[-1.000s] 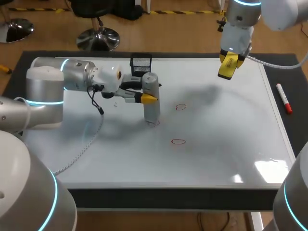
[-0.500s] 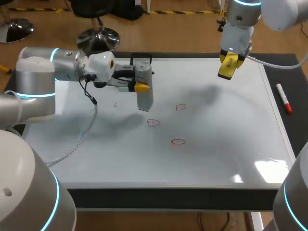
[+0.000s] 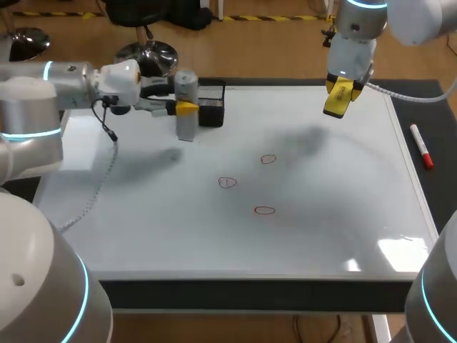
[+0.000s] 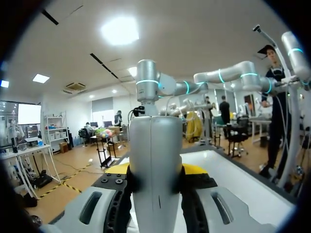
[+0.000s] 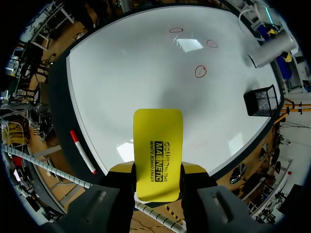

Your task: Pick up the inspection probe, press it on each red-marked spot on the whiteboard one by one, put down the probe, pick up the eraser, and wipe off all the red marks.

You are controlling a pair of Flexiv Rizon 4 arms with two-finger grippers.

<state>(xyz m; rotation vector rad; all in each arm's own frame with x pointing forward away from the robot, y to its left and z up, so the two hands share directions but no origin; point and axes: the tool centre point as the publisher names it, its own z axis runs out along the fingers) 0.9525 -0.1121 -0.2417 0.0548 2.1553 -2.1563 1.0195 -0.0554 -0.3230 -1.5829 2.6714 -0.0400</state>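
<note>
- While the left pincer [image 3: 180, 107] is clenched on the inspection probe [image 3: 186, 100], holding it upright just beside the black mesh basket [image 3: 211, 106] and well apart from the red marks, the step in hand looks like carrying the probe leftward.
- The probe's foot is clear of the whiteboard [image 3: 343, 214] under the pincer.
- Coming in from the left, that arm lies roughly level over the board's far corner. Its fingers point sideways and grip the probe's body from two sides.
- The next move probably calls for lowering the probe until it rests, then releasing cleanly and backing off, since so tall and narrow a thing could topple.
- Three red marks [image 3: 268, 159] [image 3: 227, 183] [image 3: 264, 210] lie between the two pincers, none of them wiped yet.
- The right pincer [image 3: 337, 96] is clenched on the yellow eraser [image 5: 158, 150] and hangs fingers-down above the board's far right, with the marks well ahead of it. Wiping should therefore need no fresh pick-up.
- A red marker [image 3: 422, 146] lies on the desk [image 3: 439, 114], beyond that pincer and off the board.
</note>
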